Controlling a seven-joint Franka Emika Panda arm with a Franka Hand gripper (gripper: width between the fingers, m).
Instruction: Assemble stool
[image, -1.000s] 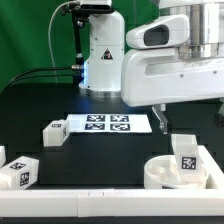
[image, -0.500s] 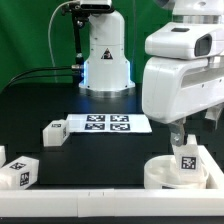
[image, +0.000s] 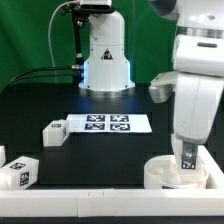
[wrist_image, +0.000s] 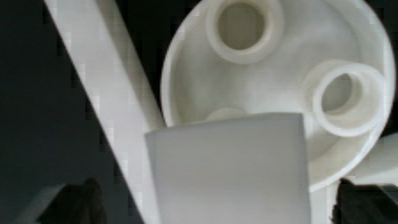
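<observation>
My hand (image: 186, 147) hangs spread wide over the stool's round seat (image: 158, 176), which lies on the bench (image: 50, 100) at the exterior view's right, just beside the border rail (image: 100, 196). 1 leg (image: 187, 161) stands upright at the seat, under my fingers. I judge this the grasping step: next, lower squarely and pinch that leg

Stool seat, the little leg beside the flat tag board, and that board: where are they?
seat (image: 158, 173): exterior view, its rim.
leg (image: 55, 132): exterior view, its middle.
marker board (image: 108, 123): exterior view, its middle.
</observation>
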